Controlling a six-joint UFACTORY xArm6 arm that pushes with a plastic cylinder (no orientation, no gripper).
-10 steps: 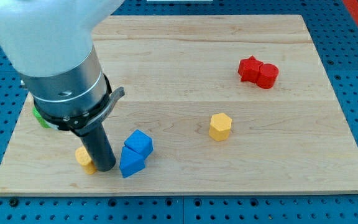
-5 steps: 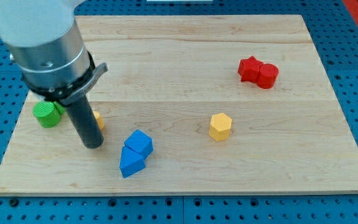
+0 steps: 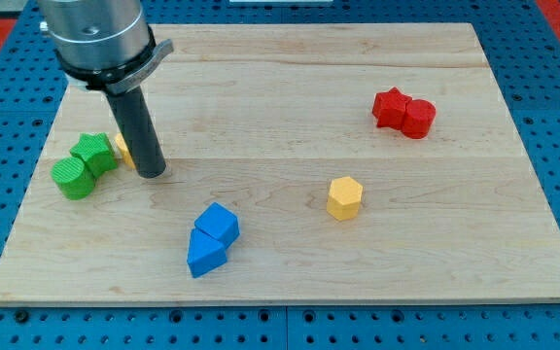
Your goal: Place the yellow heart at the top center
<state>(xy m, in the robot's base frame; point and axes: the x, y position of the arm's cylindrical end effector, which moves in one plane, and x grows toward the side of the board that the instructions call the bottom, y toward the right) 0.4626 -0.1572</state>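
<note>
Board [image 3: 290, 87]: green blocks [image 3: 84, 165] beside heart [image 3: 122, 147]

My tip [image 3: 151, 172] is sitting at the board's [image 3: 290, 58] left, touching the heart [image 3: 122, 148] just left of it. Two green blocks [image 3: 83, 165] are lying further left. Blue blocks [image 3: 211, 239] below-right, hexagon [image 3: 344, 197] centre-right, red blocks [image 3: 403, 112] upper right.

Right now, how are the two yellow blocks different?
The yellow hexagon block sits in full view, alone near the board's middle; the other yellow block is mostly hidden behind my tip, shape unclear, beside the green blocks at the view's left. Both are yellow.
</note>
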